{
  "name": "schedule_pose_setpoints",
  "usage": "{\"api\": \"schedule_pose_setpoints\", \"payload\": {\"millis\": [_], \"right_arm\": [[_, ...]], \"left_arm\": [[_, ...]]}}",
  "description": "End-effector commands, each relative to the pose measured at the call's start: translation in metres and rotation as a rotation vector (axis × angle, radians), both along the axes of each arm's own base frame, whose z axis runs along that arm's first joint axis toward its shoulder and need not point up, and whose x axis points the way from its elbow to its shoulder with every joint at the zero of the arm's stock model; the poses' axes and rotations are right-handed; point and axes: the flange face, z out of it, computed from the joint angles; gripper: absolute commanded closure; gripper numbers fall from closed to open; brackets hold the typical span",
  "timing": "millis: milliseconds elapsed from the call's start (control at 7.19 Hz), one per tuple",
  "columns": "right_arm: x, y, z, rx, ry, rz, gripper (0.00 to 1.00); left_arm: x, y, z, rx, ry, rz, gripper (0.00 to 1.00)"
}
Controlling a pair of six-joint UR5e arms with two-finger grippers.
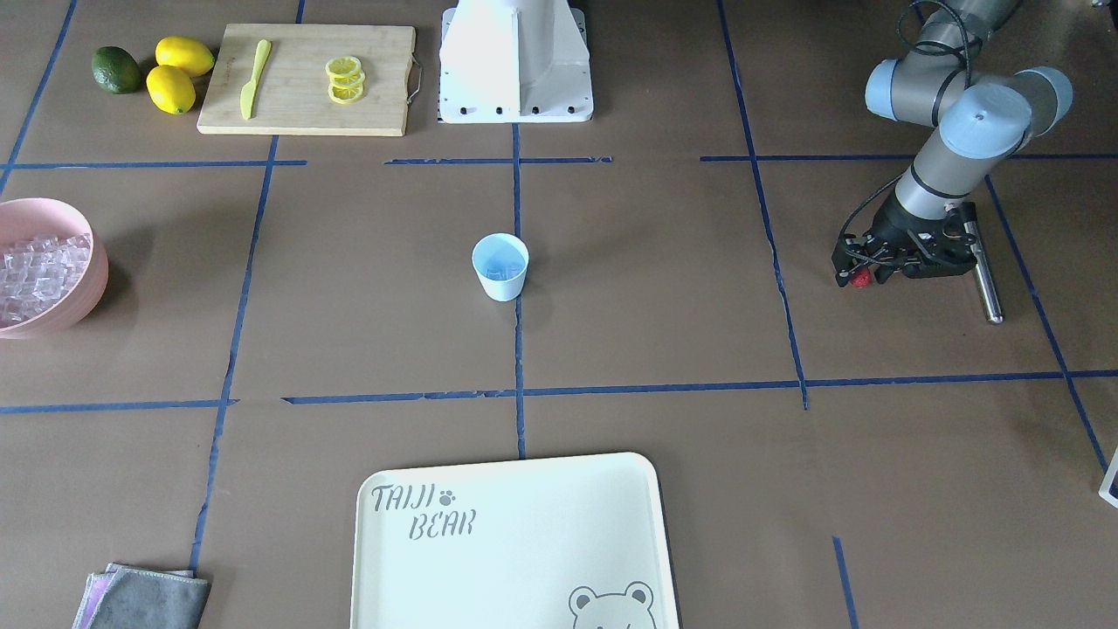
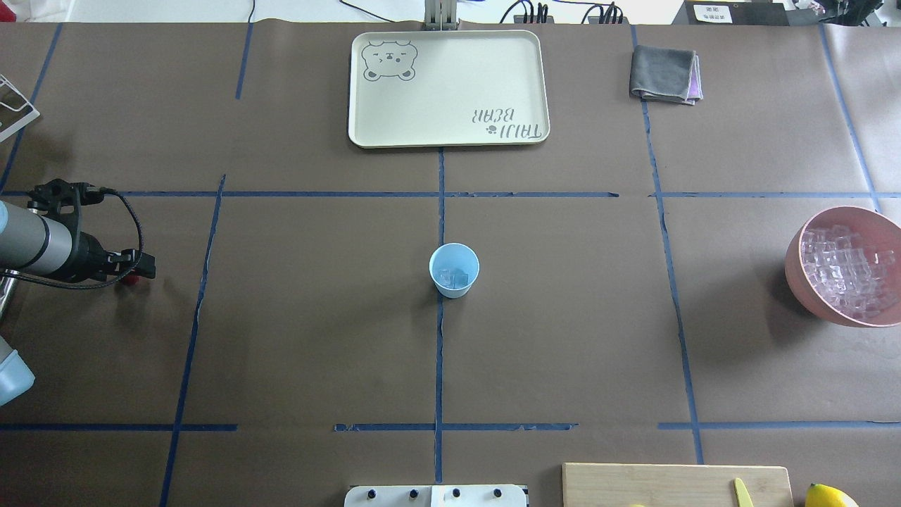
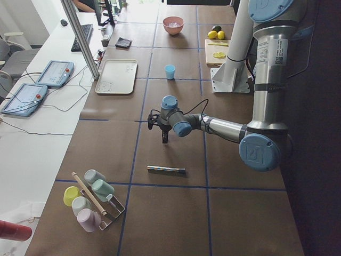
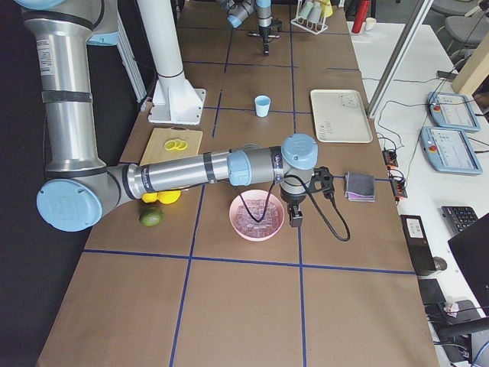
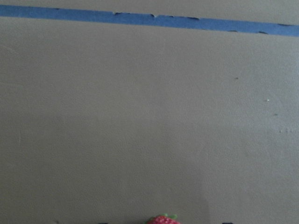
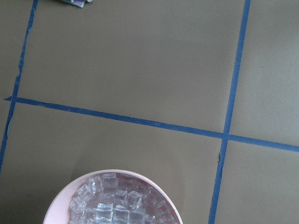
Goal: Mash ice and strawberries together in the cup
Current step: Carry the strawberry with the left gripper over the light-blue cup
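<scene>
Reaching low | left tool (image 1: 860, 275) closing on strawberry (image 1: 861, 279) | cup (image 1: 500, 266) apart

The cream tray (image 1: 611, 524) reads "TAIJI BEAR" beside a bear face.

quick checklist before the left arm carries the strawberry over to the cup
1. Strawberry sits at the tip of the left claw: ok, though the claw is still closing on it.
2. Cup stands upright with its mouth uncovered: ok.
3. Ice is already in the cup: ok.
4. Table between the left claw and the cup is free of objects: ok.
5. Right arm is away from the cup, by the pink bowl: ok.
6. Right claw open or shut: open.
</scene>
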Motion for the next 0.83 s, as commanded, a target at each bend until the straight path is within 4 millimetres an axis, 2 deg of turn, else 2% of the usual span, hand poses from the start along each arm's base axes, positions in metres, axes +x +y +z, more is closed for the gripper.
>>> {"api": "schedule_pose_setpoints", "payload": {"millis": [0, 139, 278, 556, 695], "right_arm": [[0.000, -0.001, -0.001, 0.003, 0.000, 0.000, 0.01], [0.000, -0.001, -0.002, 0.004, -0.002, -0.001, 0.01], [0.000, 0.000, -0.001, 0.002, -0.001, -0.001, 0.01], [0.000, 0.003, 0.006, -0.003, 0.003, -0.007, 0.01], [0.003, 0.004, 0.009, -0.005, 0.004, -0.006, 0.01]], "left_arm": [[-0.001, 0.000, -0.006, 0.004, 0.011, 0.005, 0.92], [-0.005, -0.001, -0.013, 0.008, 0.020, 0.003, 0.97], [-0.010, 0.004, -0.029, 0.016, 0.039, 0.010, 0.98], [-0.008, 0.007, -0.073, 0.002, 0.067, 0.024, 0.98], [0.003, -0.004, -0.122, 0.009, 0.080, 0.022, 0.99]]}}
